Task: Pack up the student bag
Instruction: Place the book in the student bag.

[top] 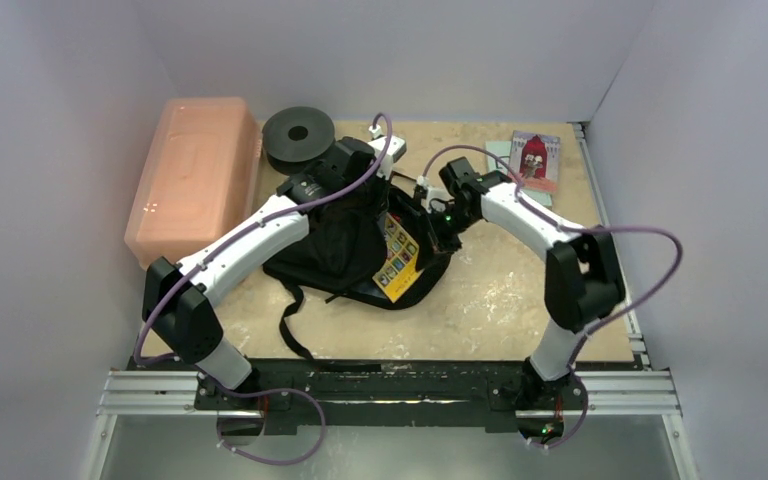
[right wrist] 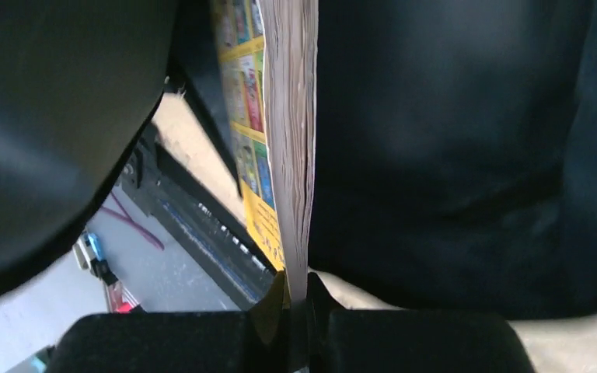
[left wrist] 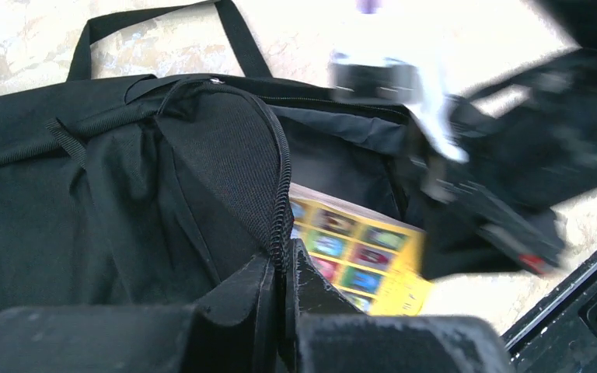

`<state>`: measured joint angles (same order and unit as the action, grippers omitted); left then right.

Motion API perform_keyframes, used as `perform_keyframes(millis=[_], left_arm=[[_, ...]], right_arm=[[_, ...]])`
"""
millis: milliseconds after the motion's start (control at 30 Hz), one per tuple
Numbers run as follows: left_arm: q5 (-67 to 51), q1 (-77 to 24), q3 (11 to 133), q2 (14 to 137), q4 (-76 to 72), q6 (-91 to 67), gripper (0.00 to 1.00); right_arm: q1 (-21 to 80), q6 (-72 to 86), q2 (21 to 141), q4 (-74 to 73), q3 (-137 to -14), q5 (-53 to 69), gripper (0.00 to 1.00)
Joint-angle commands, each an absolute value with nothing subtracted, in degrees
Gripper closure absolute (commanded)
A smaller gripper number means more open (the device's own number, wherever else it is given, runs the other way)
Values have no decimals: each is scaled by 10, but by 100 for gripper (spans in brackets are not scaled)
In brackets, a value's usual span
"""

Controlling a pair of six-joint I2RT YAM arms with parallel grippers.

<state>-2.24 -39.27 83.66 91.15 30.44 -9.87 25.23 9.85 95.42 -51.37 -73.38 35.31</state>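
Both my arms reach forward from the near edge and bend inward over the middle of the table (top: 480, 290). My left gripper (left wrist: 284, 260) is pinched tight on the zip edge of the student bag (left wrist: 85, 217). My right gripper (right wrist: 295, 287) is clamped on the yellow book (right wrist: 289, 116), which sits partly inside the bag's mouth between my hands.

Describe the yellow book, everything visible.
Thick book with a yellow cover printed with a grid of small colourful pictures and pale grey-brown page edges. It lies partly inside the open black student bag, its yellow end showing out of the opening. The right claw is shut on its page edge.
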Motion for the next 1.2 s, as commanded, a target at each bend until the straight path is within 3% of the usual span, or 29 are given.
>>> perform_keyframes(millis=[0,133,333,467,600,667,867,967,1100,1167], left_arm=[[-20,-398,838,875,260,-90,100],[-19,-399,838,874,261,-89,100],[-21,-399,838,873,260,-90,100],[-30,-399,839,876,260,-94,100],[-29,-401,840,876,261,-94,100],[-27,-401,839,875,260,-92,100],[-32,-401,843,879,264,-92,100],[-34,-400,844,881,266,-94,100],[-42,-401,843,878,261,-94,100],[-49,-402,843,880,261,-94,100]], right_arm=[[255,50,1046,-484,-840,361,97],[251,101,1080,-420,-875,298,75],[247,295,1007,-138,-693,269,48],[248,413,978,30,-581,246,41],[249,432,934,7,-556,148,30],[249,431,924,-71,-574,107,27],[250,467,872,-65,-501,108,24],[254,481,888,-37,-486,126,28],[262,473,923,7,-492,132,39],[262,461,943,46,-497,140,52]])
